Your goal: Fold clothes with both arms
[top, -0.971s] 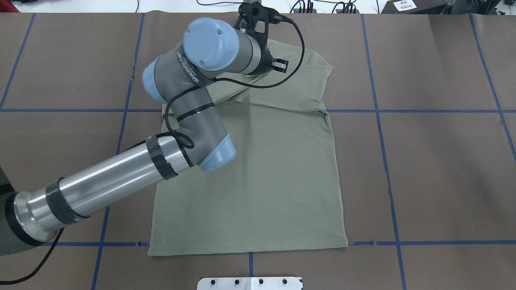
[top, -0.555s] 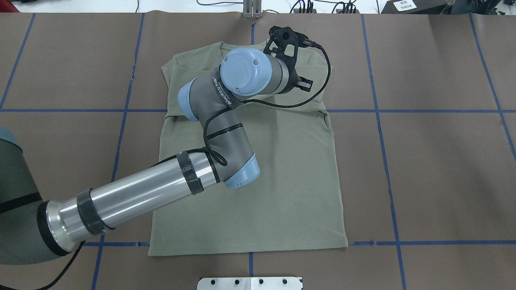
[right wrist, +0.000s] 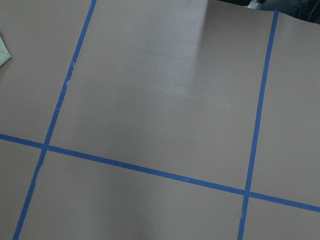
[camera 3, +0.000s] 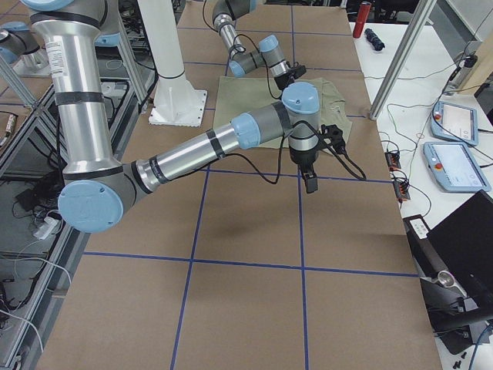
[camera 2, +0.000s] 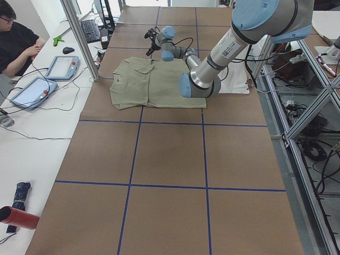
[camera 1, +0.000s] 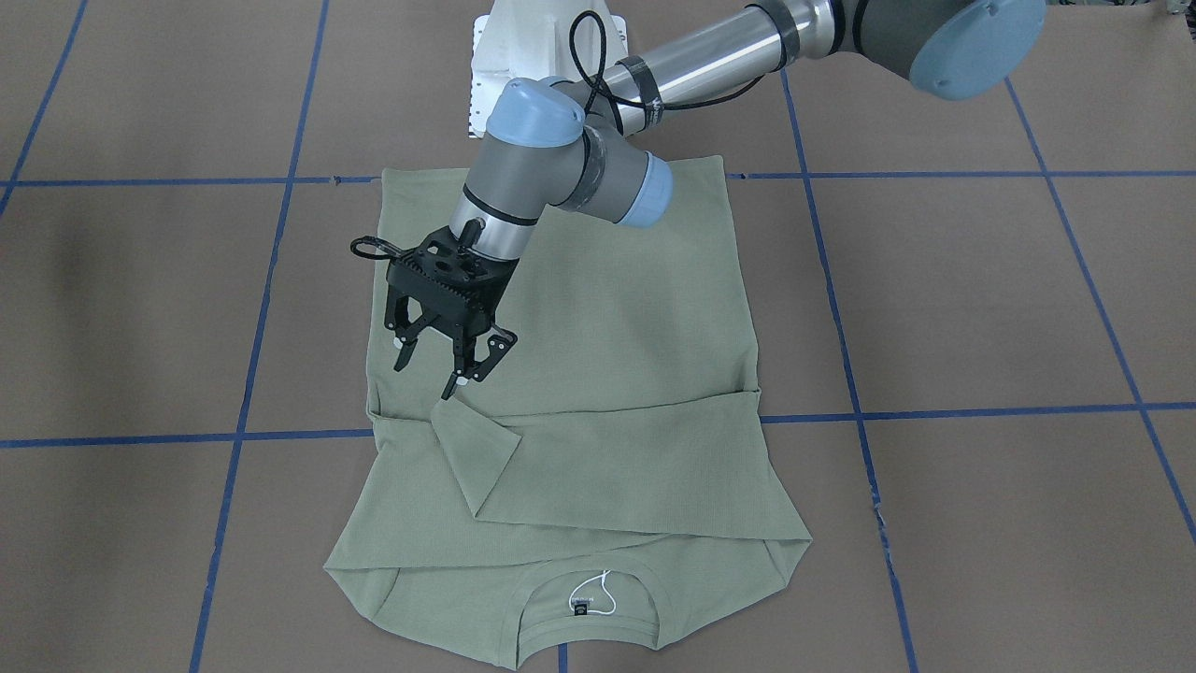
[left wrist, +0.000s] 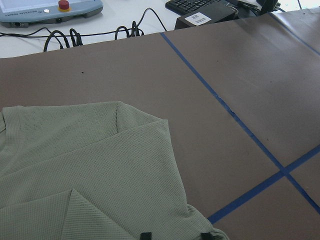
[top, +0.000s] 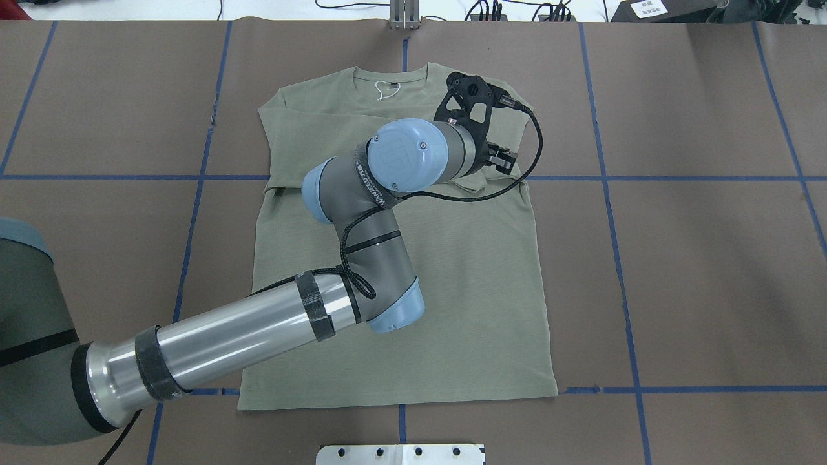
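Two-fingered and black, the left gripper [camera 1: 449, 363] hangs wide apart and empty just above a folded sleeve of the sage-green knit shirt [camera 1: 607, 318], lying flat on the brown blue-taped table [camera 1: 934, 280]. The right gripper [camera 3: 310, 182] hangs over the table beside the shirt; I cannot tell its spread.

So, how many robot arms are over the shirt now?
1. The left arm reaches over the sage-green shirt; the right arm hangs over bare table, off it.
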Tool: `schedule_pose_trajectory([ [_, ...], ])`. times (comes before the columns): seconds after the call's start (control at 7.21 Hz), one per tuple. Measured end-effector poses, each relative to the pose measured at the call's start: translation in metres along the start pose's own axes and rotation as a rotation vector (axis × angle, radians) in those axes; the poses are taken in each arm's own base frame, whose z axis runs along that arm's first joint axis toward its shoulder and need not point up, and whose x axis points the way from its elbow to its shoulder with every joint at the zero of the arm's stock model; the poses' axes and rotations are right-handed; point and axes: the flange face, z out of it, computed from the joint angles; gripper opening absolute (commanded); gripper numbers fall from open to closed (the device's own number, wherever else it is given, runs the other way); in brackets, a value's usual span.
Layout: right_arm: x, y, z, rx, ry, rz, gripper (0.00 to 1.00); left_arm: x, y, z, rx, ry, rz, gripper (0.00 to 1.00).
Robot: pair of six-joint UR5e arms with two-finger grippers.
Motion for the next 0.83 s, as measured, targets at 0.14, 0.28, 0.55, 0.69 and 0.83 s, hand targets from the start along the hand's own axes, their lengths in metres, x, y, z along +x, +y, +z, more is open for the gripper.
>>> schedule_pose_trajectory([
  [0.14,-0.008,-0.005,-0.001,0.005,-0.005,0.019,1.00,-0.003,-0.006,-0.007,-0.052,-0.008,0.007,1.00],
  [0.28,-0.026,-0.016,0.000,0.011,-0.015,0.042,1.00,-0.021,-0.019,-0.017,-0.110,-0.029,0.020,1.00],
  [0.55,-0.098,-0.055,0.011,0.018,-0.031,0.055,1.00,-0.109,-0.031,-0.058,-0.183,-0.049,0.103,1.00],
  [0.69,-0.150,-0.076,0.026,0.021,-0.021,0.067,1.00,-0.167,-0.023,-0.093,-0.198,-0.074,0.114,1.00],
  [0.83,-0.209,-0.097,0.046,0.025,-0.004,0.084,0.98,-0.214,-0.019,-0.137,-0.206,-0.087,0.136,1.00],
])
